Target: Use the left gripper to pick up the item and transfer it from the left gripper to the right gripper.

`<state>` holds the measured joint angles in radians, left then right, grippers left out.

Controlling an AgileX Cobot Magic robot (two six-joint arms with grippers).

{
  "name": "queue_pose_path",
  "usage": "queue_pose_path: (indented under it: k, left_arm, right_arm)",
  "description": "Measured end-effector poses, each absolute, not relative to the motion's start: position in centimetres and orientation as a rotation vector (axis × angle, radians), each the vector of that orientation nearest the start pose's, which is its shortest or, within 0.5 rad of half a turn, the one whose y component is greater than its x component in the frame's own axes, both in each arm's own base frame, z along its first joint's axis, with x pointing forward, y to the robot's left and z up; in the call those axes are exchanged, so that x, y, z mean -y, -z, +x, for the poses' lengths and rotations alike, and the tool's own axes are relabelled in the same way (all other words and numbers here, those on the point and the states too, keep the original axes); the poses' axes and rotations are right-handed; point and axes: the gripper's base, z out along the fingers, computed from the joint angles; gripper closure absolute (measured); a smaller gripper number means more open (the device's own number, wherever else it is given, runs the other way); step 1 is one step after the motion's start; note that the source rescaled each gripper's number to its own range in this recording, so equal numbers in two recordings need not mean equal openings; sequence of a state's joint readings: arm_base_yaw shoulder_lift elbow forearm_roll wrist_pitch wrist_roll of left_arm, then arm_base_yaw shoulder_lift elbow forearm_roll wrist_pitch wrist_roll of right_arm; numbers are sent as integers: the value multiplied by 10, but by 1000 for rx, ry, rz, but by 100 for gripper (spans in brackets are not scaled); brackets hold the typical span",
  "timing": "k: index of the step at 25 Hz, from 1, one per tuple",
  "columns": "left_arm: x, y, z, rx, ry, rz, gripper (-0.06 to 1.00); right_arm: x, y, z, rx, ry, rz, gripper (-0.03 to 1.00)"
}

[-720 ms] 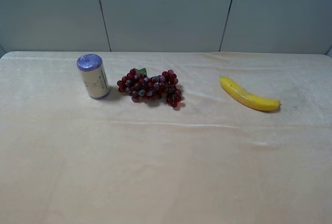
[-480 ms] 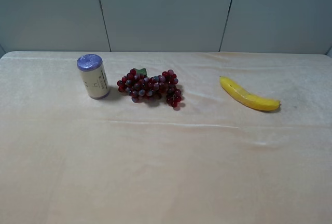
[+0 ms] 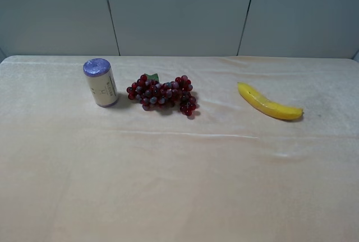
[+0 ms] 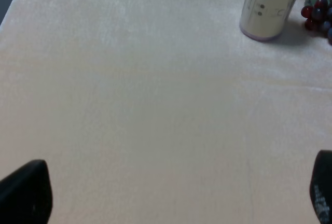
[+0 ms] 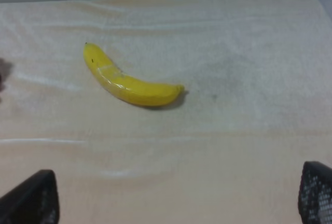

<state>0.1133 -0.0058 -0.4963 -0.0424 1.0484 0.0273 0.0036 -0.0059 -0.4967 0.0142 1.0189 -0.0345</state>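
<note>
The item, a small cylinder roll with a cream label and purple ends, stands upright on the cloth at the back left. It also shows in the left wrist view. My left gripper is open and empty, well short of the roll, with only its fingertips showing. My right gripper is open and empty over bare cloth near the banana, with only its fingertips showing. Neither arm shows in the exterior high view.
A red grape bunch lies just right of the roll, its edge showing in the left wrist view. A yellow banana lies at the back right, also in the right wrist view. A grey wall stands behind the cream-clothed table.
</note>
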Motion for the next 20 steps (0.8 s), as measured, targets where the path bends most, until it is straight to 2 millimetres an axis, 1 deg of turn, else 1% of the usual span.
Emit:
queue_pose_path:
  k: [13, 15, 17, 20]
  left_arm:
    - [4, -278, -5, -2026, -38, -85, -6]
    - [4, -286, -6, -2015, -39, -84, -6]
    - [4, -299, -3, -2035, -38, -85, -6]
    - [1, -324, 17, -2108, -34, -90, -6]
  right_arm:
    - [-1, -280, -4, -1999, 3, -38, -3]
    - [-1, -280, -4, -1999, 3, -38, -3]
    - [-1, -280, -4, -2000, 3, -38, -3]
    - [-1, -280, -4, -2000, 3, -38, -3]
